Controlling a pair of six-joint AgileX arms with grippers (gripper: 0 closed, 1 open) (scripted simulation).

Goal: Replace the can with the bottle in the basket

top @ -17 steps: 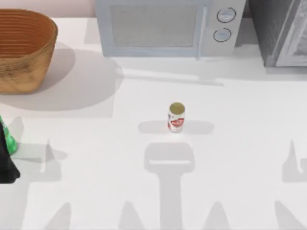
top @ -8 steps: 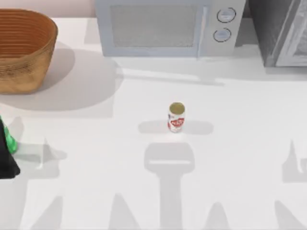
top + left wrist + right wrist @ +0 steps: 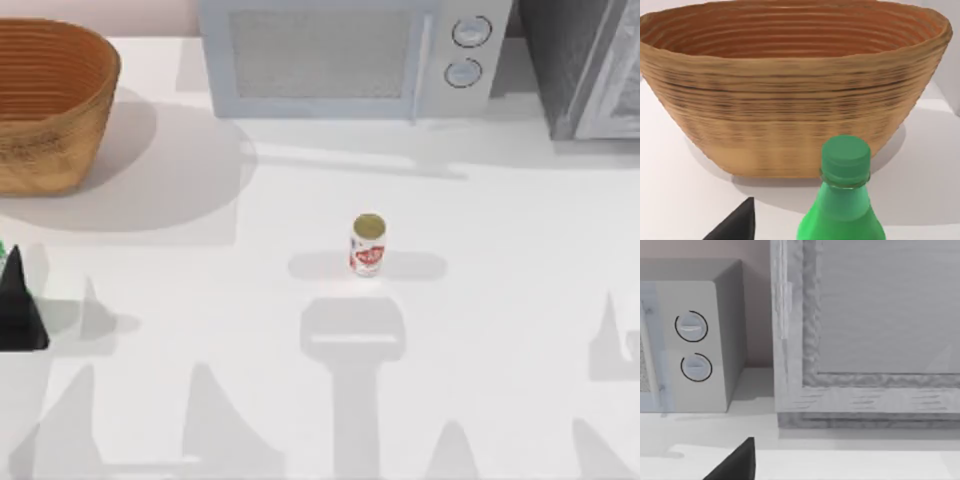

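The can (image 3: 368, 245), white with a red label and a dull gold top, stands upright alone mid-table. At the far left the wicker basket (image 3: 55, 100) sits with nothing showing inside; it looms close in the left wrist view (image 3: 790, 90). At the table's left edge my left gripper (image 3: 15, 305) covers nearly all of the green bottle (image 3: 3, 250). In the left wrist view the bottle (image 3: 845, 200) stands upright just ahead, cap up, and one dark fingertip (image 3: 737, 225) sits apart from it, open. The right gripper's fingertip (image 3: 737, 462) hangs parked, open and holding nothing.
A microwave (image 3: 345, 55) stands along the back edge, and a grey appliance (image 3: 590, 65) fills the back right corner. Arm shadows fall across the table's near side.
My left gripper has moved away from the near edge, now covering most of the bottle in the top view. Arm shadows shifted. The can and basket stayed put.
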